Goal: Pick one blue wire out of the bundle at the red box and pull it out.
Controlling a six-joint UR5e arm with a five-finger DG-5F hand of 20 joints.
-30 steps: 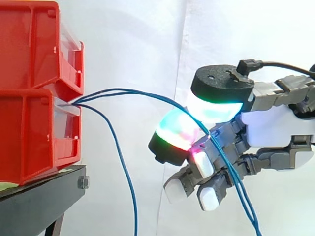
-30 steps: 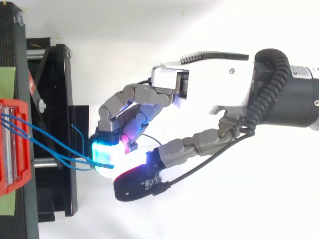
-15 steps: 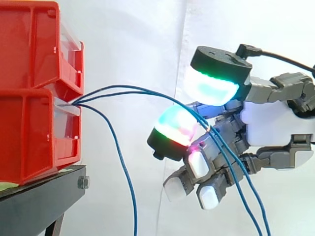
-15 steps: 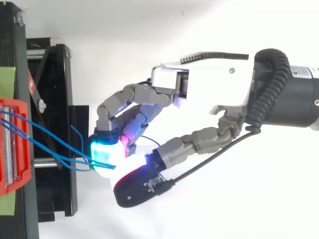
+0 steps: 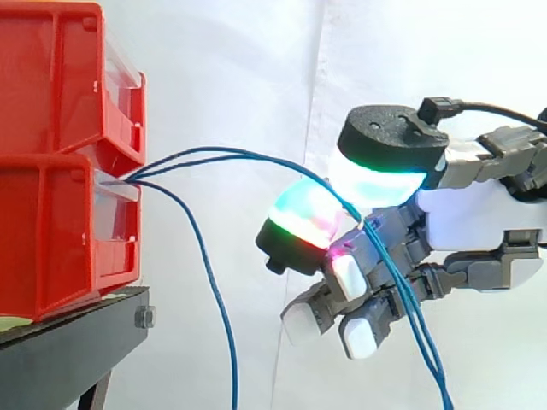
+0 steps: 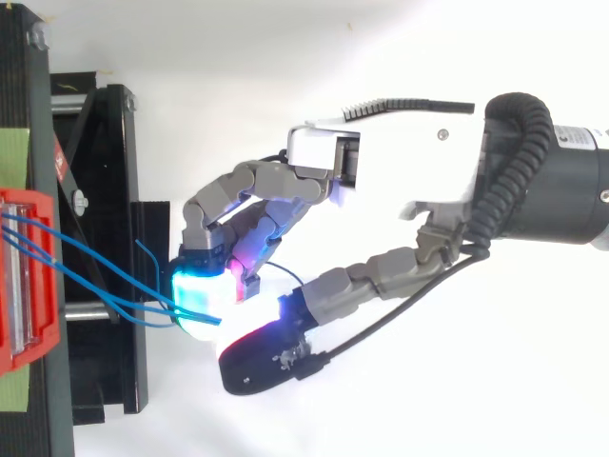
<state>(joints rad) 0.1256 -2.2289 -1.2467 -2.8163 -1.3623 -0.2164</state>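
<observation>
At the right of the side view, the hand (image 5: 479, 213) reaches in level from the edge with its fingers curled. Its big thumb pad (image 5: 380, 175), glowing green and white, sits just above a finger pad (image 5: 303, 218) that glows green and red. Two blue wires (image 5: 256, 155) run through the narrow gap between these pads, so the hand appears to pinch both of them. The other fingers are folded underneath with their white tips pointing down and to the left.

From the pinch, the blue wires fall steeply past the folded fingers to the bottom edge of the view. On the other side they arch up and left, side by side, across open space to the front of the lower red bin (image 5: 60, 239), where they enter at its top lip. A third blue wire (image 5: 224, 329) leaves the same spot and hangs down on its own, well apart from the hand.

From above, the hand (image 6: 381, 171) shows its glowing fingertips just off the edge of the black stand (image 6: 105, 190), with the wires slanting across to them. An upper red bin (image 5: 51, 77) is stacked on the lower one, and a white curtain (image 5: 239, 68) hangs behind.
</observation>
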